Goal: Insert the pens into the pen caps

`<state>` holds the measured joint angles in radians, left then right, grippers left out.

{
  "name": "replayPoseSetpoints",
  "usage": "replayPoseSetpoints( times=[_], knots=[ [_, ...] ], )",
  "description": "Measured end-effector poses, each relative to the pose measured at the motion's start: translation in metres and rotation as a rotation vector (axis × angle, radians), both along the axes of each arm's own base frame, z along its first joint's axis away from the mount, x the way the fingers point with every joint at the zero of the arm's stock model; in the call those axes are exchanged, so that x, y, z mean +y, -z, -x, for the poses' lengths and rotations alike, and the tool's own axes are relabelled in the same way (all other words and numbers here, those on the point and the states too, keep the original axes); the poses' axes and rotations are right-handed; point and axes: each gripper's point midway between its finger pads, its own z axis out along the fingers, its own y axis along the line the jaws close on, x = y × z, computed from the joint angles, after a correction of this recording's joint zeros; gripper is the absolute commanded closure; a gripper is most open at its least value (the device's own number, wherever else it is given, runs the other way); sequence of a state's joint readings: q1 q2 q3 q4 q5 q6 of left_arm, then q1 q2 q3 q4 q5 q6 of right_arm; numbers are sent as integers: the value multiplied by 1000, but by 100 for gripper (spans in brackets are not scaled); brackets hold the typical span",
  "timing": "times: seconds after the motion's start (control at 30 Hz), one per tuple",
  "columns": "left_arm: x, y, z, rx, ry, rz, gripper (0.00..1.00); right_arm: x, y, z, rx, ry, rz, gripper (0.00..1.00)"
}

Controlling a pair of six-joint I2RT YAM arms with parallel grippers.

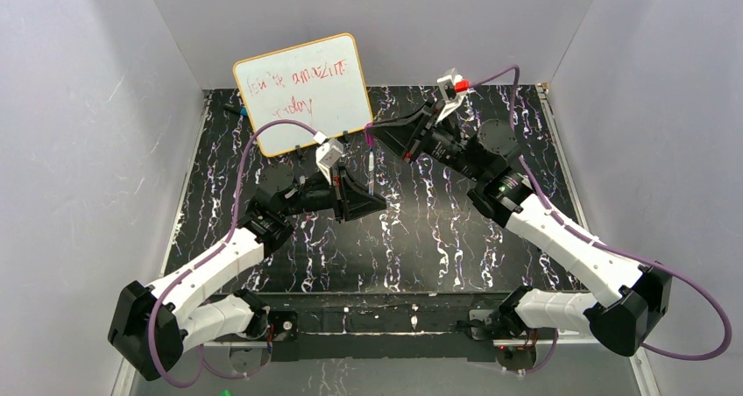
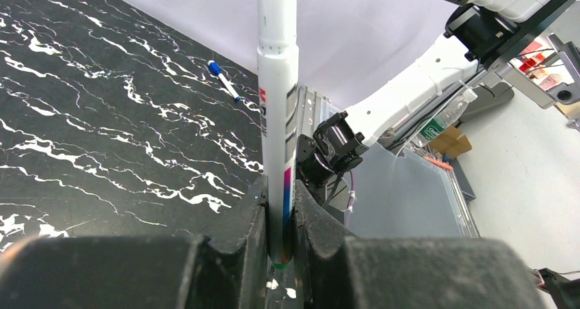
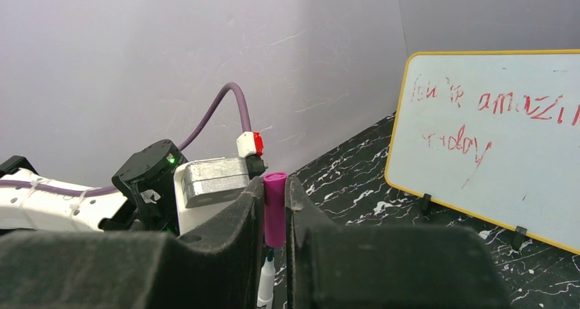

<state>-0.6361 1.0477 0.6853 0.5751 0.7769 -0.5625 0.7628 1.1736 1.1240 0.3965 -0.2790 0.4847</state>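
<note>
Holding both parts above the desk [image 1: 456, 238], I have the left end effector [image 2: 279, 213] pinched on the lower body of the white pen [image 2: 278, 117]. The right end effector [image 3: 275, 189] is pinched on the magenta cap [image 3: 275, 217]. From overhead, the pen's long axis runs almost 6 to 12 o'clock, tip toward 12. The cap sits right at that far end, so it lies at 12 o'clock from my left end effector. On the right wrist view the tip is just beneath the cap's mouth; I cannot tell whether it is inside. My judgement: the next move needs both axes in line, then a straight push along the pen.
</note>
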Motion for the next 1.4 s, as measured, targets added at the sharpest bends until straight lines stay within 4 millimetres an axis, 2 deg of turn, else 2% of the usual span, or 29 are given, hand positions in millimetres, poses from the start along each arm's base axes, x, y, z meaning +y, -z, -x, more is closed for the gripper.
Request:
replayPoseSetpoints(
  times=[0.5,0.8,1.17,1.4],
  knots=[
    [0,3,0,7,1,-9,100,0,-5,4,7,-20,-25,85],
    [1,2,2,2,1,-10,100,-10,-7,13,4,-14,-38,85],
    [2,1,7,2,27,-8,100,-9,-4,12,10,-14,-32,85],
    [2,1,10,4,44,-8,100,-3,6,5,29,-14,-15,85]
  ],
)
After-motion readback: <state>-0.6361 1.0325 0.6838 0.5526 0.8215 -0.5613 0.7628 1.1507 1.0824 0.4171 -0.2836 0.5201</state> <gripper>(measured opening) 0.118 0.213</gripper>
